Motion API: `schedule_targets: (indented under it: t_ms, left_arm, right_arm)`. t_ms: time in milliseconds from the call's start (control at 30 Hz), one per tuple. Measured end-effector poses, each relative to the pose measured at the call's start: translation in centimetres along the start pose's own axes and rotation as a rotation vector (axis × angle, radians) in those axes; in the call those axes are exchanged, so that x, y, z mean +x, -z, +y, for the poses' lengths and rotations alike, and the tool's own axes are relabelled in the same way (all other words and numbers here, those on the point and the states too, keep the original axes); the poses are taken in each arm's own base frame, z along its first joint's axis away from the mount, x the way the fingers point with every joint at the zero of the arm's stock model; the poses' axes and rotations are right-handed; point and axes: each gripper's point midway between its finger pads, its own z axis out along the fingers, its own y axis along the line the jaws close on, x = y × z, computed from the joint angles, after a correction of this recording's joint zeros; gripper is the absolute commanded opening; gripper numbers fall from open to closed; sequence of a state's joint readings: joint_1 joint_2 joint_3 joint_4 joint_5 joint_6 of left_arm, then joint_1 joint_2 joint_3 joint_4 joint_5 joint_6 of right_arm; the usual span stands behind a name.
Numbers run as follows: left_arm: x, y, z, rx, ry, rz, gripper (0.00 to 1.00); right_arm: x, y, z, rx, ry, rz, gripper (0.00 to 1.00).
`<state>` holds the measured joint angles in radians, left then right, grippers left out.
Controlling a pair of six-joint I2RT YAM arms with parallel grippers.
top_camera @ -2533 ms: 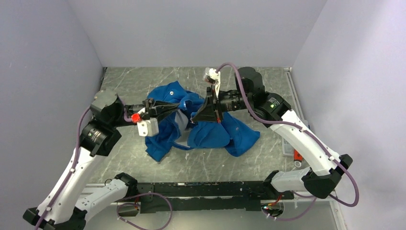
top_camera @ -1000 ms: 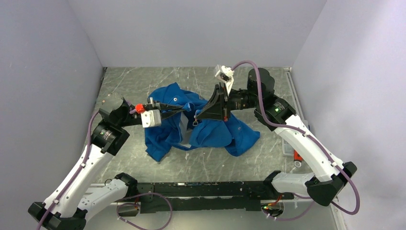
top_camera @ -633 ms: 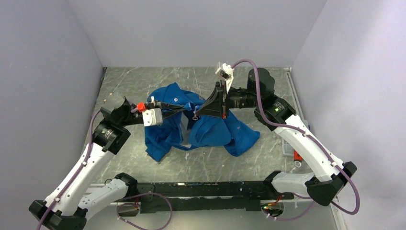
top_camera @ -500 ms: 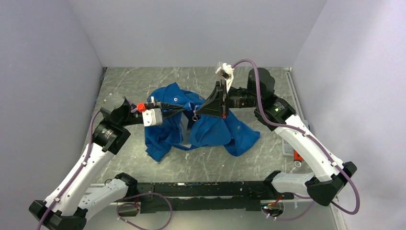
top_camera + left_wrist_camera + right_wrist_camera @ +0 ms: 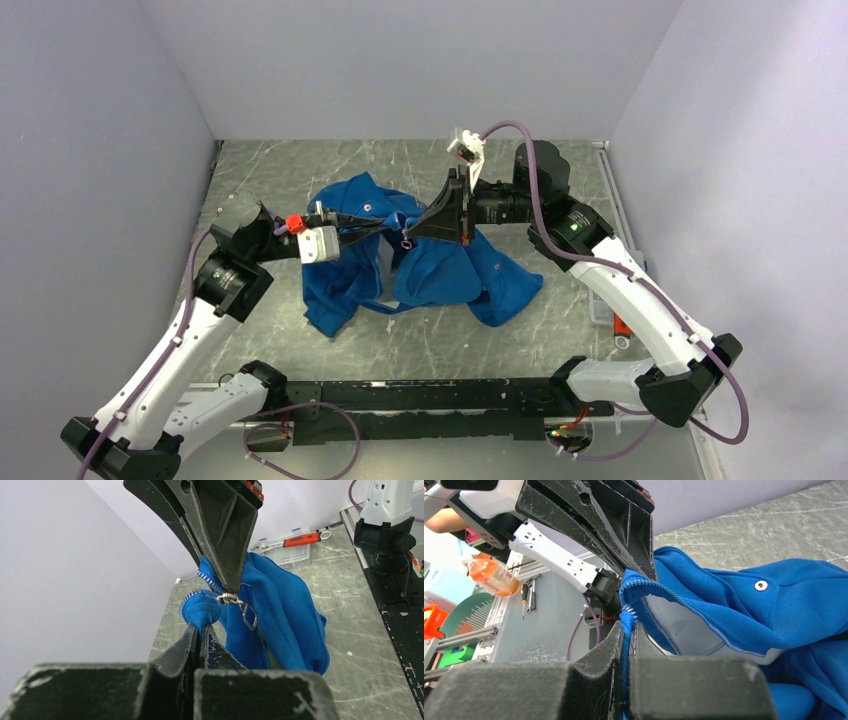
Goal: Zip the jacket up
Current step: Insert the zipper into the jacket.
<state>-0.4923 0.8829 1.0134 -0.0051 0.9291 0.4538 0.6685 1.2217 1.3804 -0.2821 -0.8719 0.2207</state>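
The bright-blue jacket (image 5: 440, 275) lies crumpled mid-table, its front edges lifted between my two grippers. My left gripper (image 5: 385, 229) is shut on one blue zipper edge (image 5: 202, 611), seen pinched between its jaws in the left wrist view. My right gripper (image 5: 410, 236) is shut on the other zipper edge (image 5: 625, 630). The silvery zipper slider with its pull tab (image 5: 239, 607) hangs right at the right gripper's tip (image 5: 231, 586). The two gripper tips nearly touch. Pale grey lining (image 5: 679, 625) shows inside the jacket.
The grey marbled table (image 5: 300, 170) is walled on three sides. A clear box with a red-handled tool (image 5: 292, 545) sits at the right table edge (image 5: 620, 325). A black rail (image 5: 420, 395) runs along the near edge.
Over 2.5 s the left arm swung in and the right gripper rose slightly, bringing both held zipper edges together. In the last half second almost nothing moved.
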Motion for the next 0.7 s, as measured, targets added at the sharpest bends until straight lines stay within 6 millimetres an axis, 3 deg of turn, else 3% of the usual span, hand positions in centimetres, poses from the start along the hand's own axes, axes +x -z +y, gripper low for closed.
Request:
schedule_targets:
  t_ms: [700]
  left_arm:
    - [0.55, -0.14, -0.18, 0.006, 0.007, 0.006, 0.0]
  right_arm:
    - [-0.13, -0.24, -0.17, -0.001, -0.008, -0.005, 0.0]
